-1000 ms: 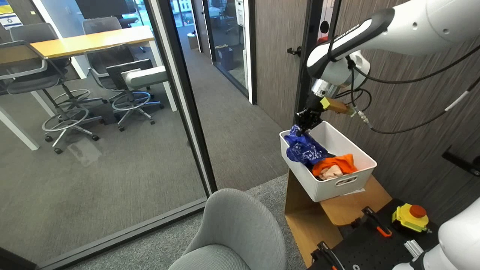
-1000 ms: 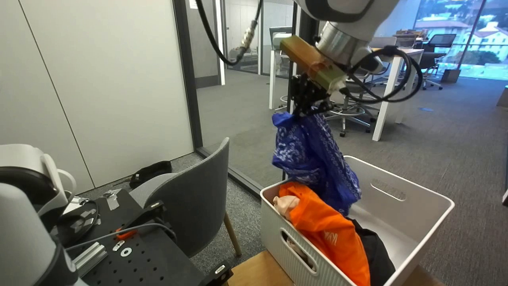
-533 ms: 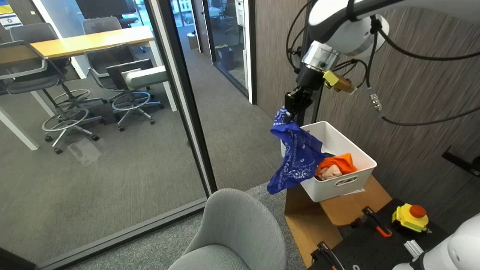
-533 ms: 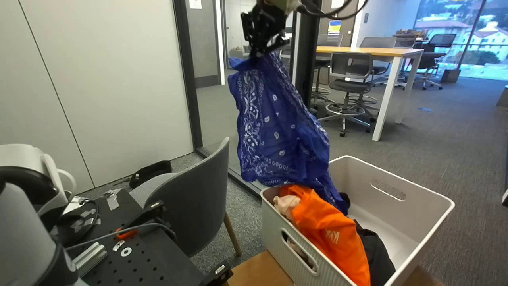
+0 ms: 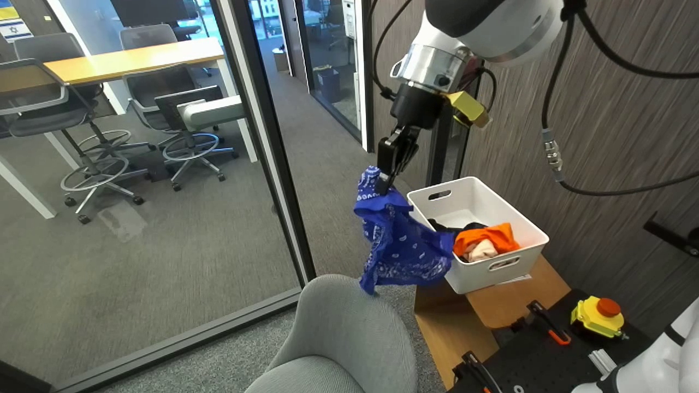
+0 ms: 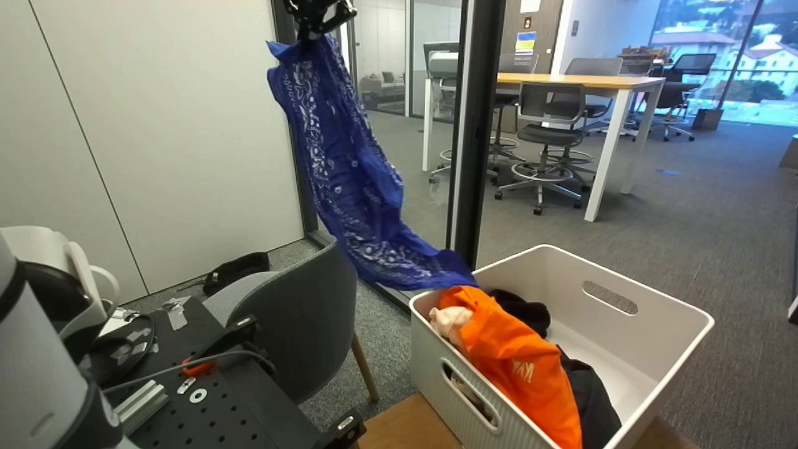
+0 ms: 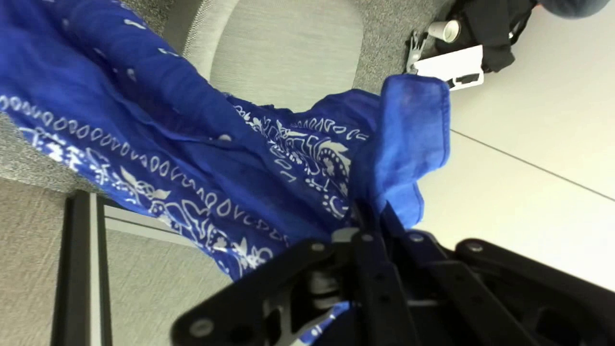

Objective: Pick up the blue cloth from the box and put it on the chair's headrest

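My gripper (image 5: 384, 185) is shut on the upper part of the blue patterned cloth (image 5: 407, 245). In an exterior view, only the gripper's tips (image 6: 312, 34) show at the top edge. In the wrist view, the fingers (image 7: 372, 204) pinch the cloth (image 7: 168, 120). The cloth (image 6: 355, 181) hangs down and trails toward the white box (image 6: 430, 349), its tail by the near rim. The box also shows in an exterior view (image 5: 475, 281). The grey chair's backrest (image 5: 360, 322) is below the cloth; the cloth's lower edge overlaps the backrest top (image 6: 312, 299) in view. I cannot tell whether they touch.
An orange cloth (image 6: 511, 355), a pale cloth (image 6: 450, 321) and black cloths lie in the box. The box stands on a wooden stand (image 5: 519, 295). A black perforated table (image 6: 230, 405) is beside the chair. A dark-framed glass wall (image 5: 267, 142) stands behind the chair.
My gripper has lifted the blue cloth out of the box and carried it from above the box toward the chair. The cloth has unfolded and its tail has come out of the box.
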